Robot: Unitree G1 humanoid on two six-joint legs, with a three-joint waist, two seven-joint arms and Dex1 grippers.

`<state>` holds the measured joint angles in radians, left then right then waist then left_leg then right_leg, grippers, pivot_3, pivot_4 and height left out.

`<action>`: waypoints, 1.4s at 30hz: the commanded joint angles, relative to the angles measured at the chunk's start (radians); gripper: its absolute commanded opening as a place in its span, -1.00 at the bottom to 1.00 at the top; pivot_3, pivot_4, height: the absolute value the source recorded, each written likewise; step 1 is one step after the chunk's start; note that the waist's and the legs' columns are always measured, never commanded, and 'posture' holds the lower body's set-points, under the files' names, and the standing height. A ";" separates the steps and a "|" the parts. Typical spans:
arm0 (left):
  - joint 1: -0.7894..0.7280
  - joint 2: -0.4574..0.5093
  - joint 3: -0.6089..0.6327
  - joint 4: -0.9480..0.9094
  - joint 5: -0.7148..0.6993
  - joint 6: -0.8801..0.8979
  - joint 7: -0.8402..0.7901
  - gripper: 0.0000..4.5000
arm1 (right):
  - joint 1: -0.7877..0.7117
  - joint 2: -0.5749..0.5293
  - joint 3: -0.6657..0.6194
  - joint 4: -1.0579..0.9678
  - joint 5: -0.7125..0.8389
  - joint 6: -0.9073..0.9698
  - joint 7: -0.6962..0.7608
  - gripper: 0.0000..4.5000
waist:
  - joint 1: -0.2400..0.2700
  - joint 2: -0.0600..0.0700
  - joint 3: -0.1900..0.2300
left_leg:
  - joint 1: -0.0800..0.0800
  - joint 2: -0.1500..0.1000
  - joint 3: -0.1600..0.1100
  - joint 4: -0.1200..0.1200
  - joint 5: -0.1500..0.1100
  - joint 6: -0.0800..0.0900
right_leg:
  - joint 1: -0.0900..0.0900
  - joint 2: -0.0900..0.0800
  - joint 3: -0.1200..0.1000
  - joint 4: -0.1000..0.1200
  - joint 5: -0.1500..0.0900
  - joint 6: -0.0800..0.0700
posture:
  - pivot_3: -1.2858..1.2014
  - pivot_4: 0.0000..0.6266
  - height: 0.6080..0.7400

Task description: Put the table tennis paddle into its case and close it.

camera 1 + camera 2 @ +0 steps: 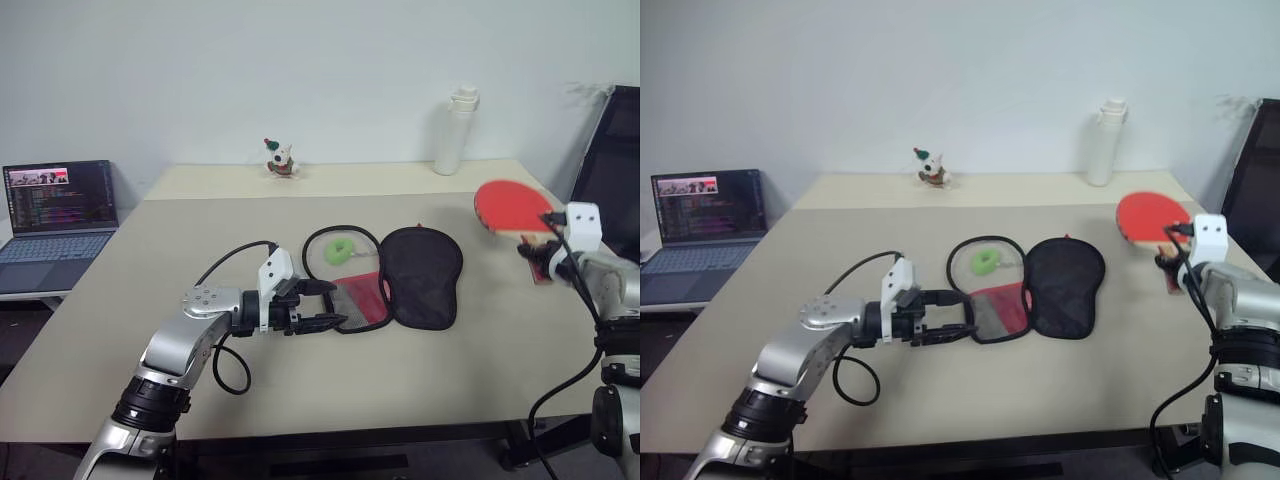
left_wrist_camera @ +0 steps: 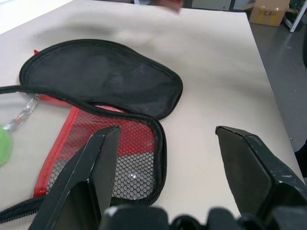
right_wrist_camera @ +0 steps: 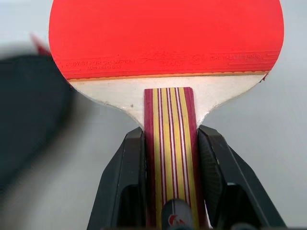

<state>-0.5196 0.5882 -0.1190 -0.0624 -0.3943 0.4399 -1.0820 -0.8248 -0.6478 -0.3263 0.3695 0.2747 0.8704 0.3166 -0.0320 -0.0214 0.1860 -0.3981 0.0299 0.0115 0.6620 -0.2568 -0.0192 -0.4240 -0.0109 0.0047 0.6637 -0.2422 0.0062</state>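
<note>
Holding the paddle (image 1: 512, 207) up off the surface (image 1: 200, 300) at my right side, the right gripper (image 3: 170, 158) has its jaws clenched on the striped wood handle, one finger (image 3: 125, 177) pressed to each side of it. Right forearm reaches forward near the right edge of the surface, wrist roughly level, red round face pointing away from me and raised above the tabletop.

Left arm is bent across in front of me, forearm low over the surface, left gripper (image 1: 322, 305) pointing toward my right. Jaws released, standing wide apart, nothing between them.

Case (image 1: 400, 275) lies flat mid-surface, unzipped and spread open: black half toward my right, red mesh-pocket half toward my left. Left gripper's fingertips (image 2: 103, 143) sit right at the mesh half's near edge; one finger overlaps the mesh in the wrist view, cannot tell if it touches. Green ring charm (image 1: 340, 251) rests just beyond the mesh half inside the loop of zip edging.

Paddle is well apart from the case, off to my right.
</note>
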 commanded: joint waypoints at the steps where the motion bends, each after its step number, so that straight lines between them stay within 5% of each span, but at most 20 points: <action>1: -0.004 0.009 0.023 -0.026 -0.011 -0.010 -0.003 0.54 | -0.005 0.094 -0.033 -0.224 0.080 0.129 -0.069 -0.51 | 0.000 0.000 0.000 | 0.000 0.000 0.000 0.000 0.000 0.000 | 0.000 0.000 0.000 0.000 0.000 0.001 | 0.03 -0.52 1.00; 6: -0.004 0.009 0.023 -0.009 -0.003 -0.025 -0.007 0.54 | 0.058 0.373 -0.028 -0.503 0.130 0.306 -0.223 -0.51 | 0.000 0.000 0.000 | 0.001 0.002 -0.001 0.000 0.000 0.000 | -0.001 0.002 0.001 0.003 0.000 0.000 | 0.03 -0.52 1.00; 12: 0.000 0.002 0.018 -0.002 0.002 -0.037 0.002 0.54 | 0.117 0.524 0.030 -0.585 0.102 0.312 -0.305 -0.51 | 0.014 0.000 0.000 | -0.002 0.001 -0.002 0.001 0.000 0.000 | -0.002 -0.003 -0.001 0.001 0.001 0.000 | 0.03 -0.52 1.00; 41: 0.021 -0.001 0.017 -0.007 -0.001 -0.042 0.019 0.54 | 0.160 0.551 0.045 -0.327 -0.019 0.103 -0.407 -0.51 | 0.000 0.000 0.000 | -0.002 -0.001 0.001 0.000 0.000 0.000 | -0.002 -0.002 0.001 0.000 0.002 0.004 | 0.03 -0.52 1.00; 42: 0.022 -0.001 0.017 -0.006 -0.001 -0.044 0.019 0.54 | 0.160 0.555 0.042 -0.328 -0.020 0.100 -0.415 -0.36 | 0.000 0.000 0.000 | -0.002 -0.001 0.001 0.001 0.000 0.000 | -0.002 -0.002 0.001 0.000 0.002 0.004 | 0.03 -0.52 1.00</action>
<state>-0.5004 0.5862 -0.1184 -0.0457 -0.3903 0.4101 -1.0599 -0.6475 -0.0949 -0.2610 0.0687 0.2559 1.0093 -0.0813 -0.0317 -0.0210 0.1861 -0.3997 0.0290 0.0123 0.6625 -0.2567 -0.0193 -0.4257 -0.0129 0.0061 0.6640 -0.2406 0.0098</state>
